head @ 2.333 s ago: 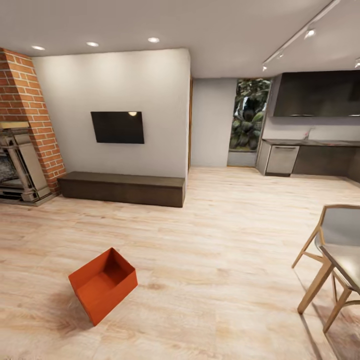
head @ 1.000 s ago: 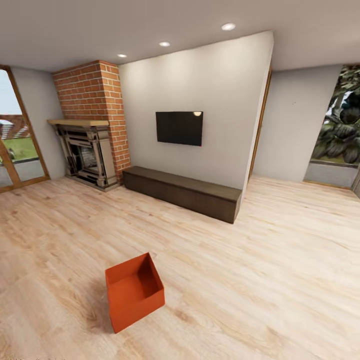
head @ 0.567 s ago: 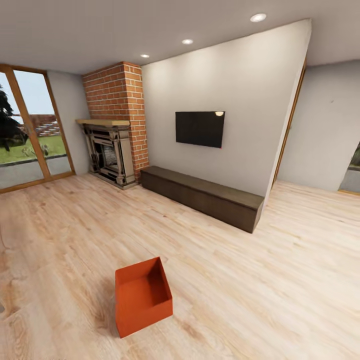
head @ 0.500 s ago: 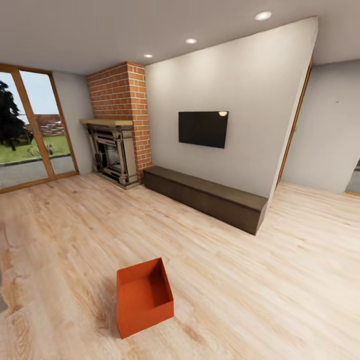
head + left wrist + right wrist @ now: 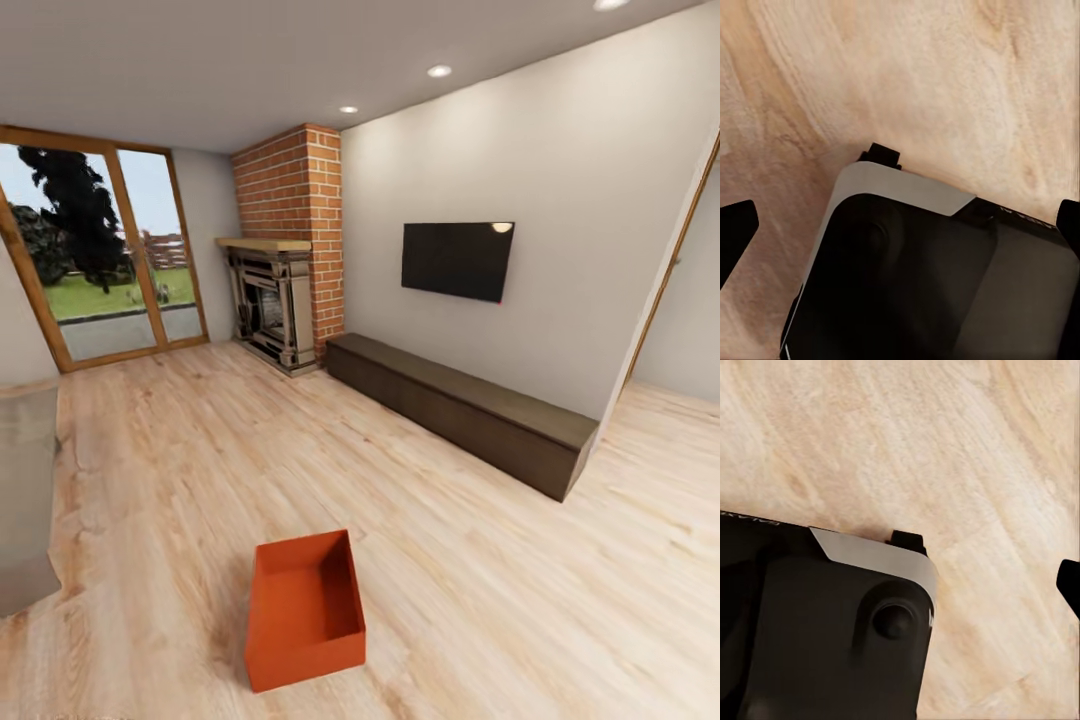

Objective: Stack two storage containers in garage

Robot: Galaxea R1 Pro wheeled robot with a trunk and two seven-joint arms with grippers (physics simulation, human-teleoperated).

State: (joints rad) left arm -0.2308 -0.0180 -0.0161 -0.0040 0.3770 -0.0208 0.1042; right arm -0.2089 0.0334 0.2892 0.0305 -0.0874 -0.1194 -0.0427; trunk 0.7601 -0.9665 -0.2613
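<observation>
Sweeping from the left of the head view, a tall wood-framed glass door (image 5: pixel 100 250) looks out on grass and a dark tree, with a pale grey block of furniture (image 5: pixel 25 495) at the picture's edge in front of it. Next comes the brick fireplace (image 5: pixel 285 270) in the corner, then a long dark low bench (image 5: pixel 460 410) running along the wall beneath a wall-mounted black screen (image 5: pixel 457 260), and at the far right a doorway edge (image 5: pixel 665 275). One storage container (image 5: pixel 303 607), red-orange and open-topped, sits upright on the light wood plank floor (image 5: pixel 480 600) close in front of the robot, well apart from the bench and the furniture, so it looks free to be approached from any side. Judging by that, the robot is lining itself up for a first pickup, and the carry to the garage has not begun. Each wrist view looks down past the robot's dark base (image 5: pixel 922 277) at the planks, which suggests both arms hang low at the sides for driving. Only dark finger tips (image 5: pixel 735 232) show at the borders there, so whether either pincer is released or clenched cannot be told.
</observation>
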